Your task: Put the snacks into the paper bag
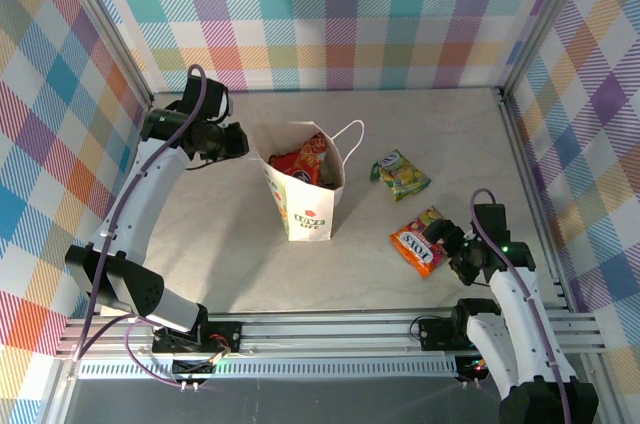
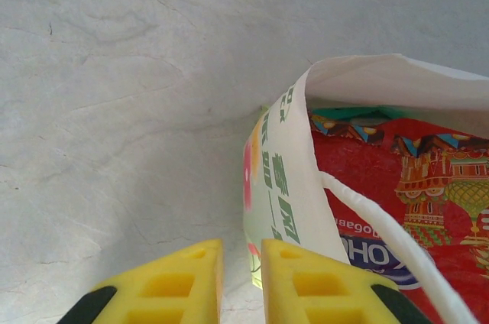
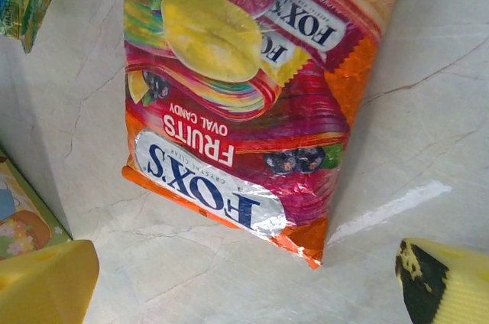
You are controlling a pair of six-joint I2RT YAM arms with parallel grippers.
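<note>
nearest you, the right gripper (image 3: pixel 244 287) hangs over the table (image 3: pixel 428 110) with its jaws spread wide and nothing between them. the orange packet (image 3: pixel 244 95) lies flat just ahead of it and is not touched yet. in the wrist view its long axis runs away from the gripper, leaning a little to the right, and its sealed short end faces you. the jaws stand to either side of that end, so a forward and downward reach looks like what the pick turns on. this arm is much the nearer one.

beyond the orange packet, and well apart from it, the green-yellow packet (image 1: pixel 402 173) lies on the table, also on the right arm's side.

farther back and to the left, the paper bag (image 1: pixel 300 194) stands upright with its mouth open and the red packet (image 2: pixel 382 209) inside. the left gripper (image 2: pixel 241 278) sits at the bag's left rim with its jaws almost together. you cannot tell whether it pinches the paper.
</note>
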